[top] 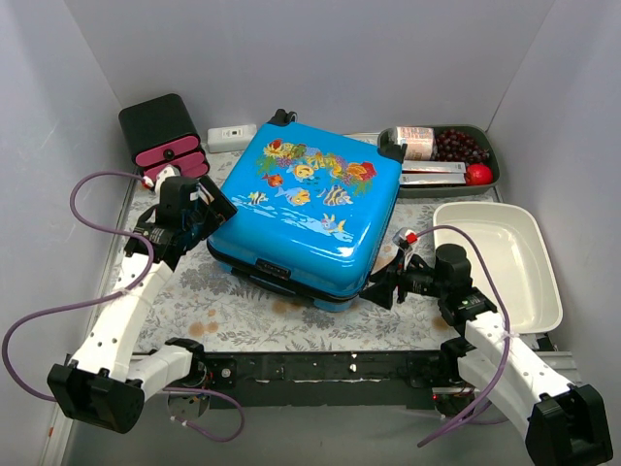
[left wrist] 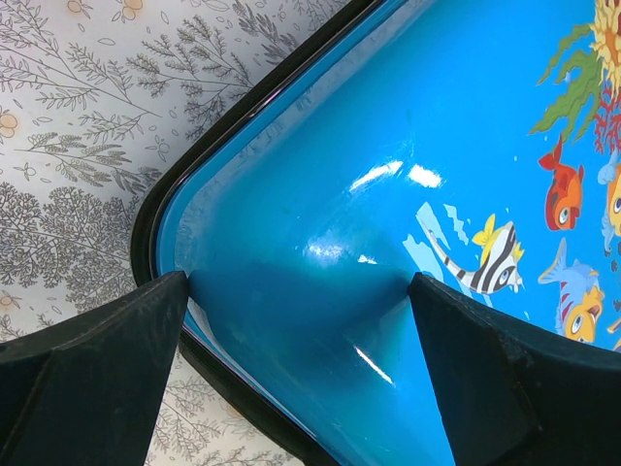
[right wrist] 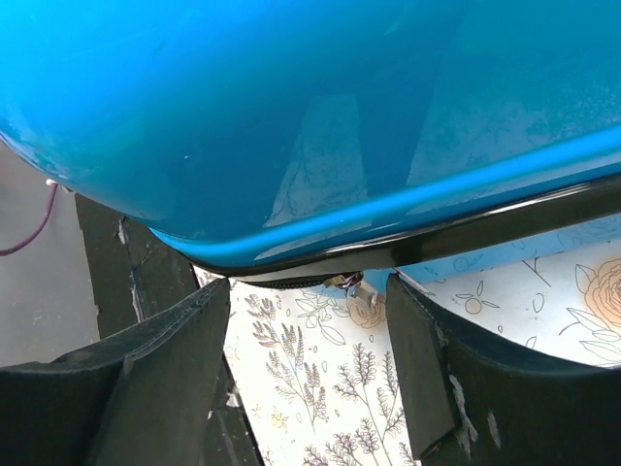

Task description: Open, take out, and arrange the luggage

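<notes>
The luggage [top: 306, 209], a bright-blue hard-shell suitcase with a cartoon fish print, lies flat and closed on the floral mat [top: 243, 316]. My left gripper [top: 210, 219] is at its left corner. In the left wrist view this gripper [left wrist: 299, 282] is open, with the blue shell [left wrist: 388, 146] spanning the gap between the fingertips [left wrist: 116, 340]. My right gripper [top: 380, 287] is at the near right corner. In the right wrist view it [right wrist: 309, 291] is open and empty, just below the shell [right wrist: 291, 107] and its black zipper trim. A small metal zipper pull [right wrist: 351, 283] hangs between the fingers.
A black box with pink drawers [top: 163, 136] and a small white device [top: 231, 136] stand at the back left. A dark tray [top: 493, 167] at the back right holds a bottle, grapes and a red ball. A white tub [top: 539, 282] sits at the right.
</notes>
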You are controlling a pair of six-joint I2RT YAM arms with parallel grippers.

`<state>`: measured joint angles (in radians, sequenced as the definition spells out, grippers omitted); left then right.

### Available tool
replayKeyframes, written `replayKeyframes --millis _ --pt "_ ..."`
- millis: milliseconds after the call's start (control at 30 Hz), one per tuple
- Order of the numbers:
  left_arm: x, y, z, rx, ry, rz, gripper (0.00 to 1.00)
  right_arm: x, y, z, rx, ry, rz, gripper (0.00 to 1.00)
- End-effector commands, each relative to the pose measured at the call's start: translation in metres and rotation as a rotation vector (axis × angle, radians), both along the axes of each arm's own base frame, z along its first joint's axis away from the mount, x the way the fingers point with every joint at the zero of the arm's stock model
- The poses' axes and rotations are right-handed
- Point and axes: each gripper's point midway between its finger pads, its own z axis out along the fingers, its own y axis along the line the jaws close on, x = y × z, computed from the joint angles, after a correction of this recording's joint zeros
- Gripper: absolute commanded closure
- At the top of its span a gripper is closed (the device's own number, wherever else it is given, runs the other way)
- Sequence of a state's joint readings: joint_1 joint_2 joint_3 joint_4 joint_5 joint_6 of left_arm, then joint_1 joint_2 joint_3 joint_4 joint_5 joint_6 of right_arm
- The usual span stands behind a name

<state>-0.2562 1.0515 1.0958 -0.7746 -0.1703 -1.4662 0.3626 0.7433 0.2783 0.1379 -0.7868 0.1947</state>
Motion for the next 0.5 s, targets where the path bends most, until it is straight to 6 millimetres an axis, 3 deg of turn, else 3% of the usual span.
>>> replayKeyframes --millis 0,367,467 --pt "-0.003 -0.011 -0.010 -0.046 0.021 -0.038 0.02 0.008 0.003 0.008 0.015 -0.098 0.000 0.30" --pt "-0.001 -0.009 -0.014 -0.027 0.027 -0.038 0.02 0.021 0.007 0.010 -0.002 -0.171 0.013 0.52" --pt "-0.001 -0.012 -0.015 -0.037 0.030 -0.046 0.02 0.029 0.003 0.003 -0.036 -0.168 -0.020 0.58"
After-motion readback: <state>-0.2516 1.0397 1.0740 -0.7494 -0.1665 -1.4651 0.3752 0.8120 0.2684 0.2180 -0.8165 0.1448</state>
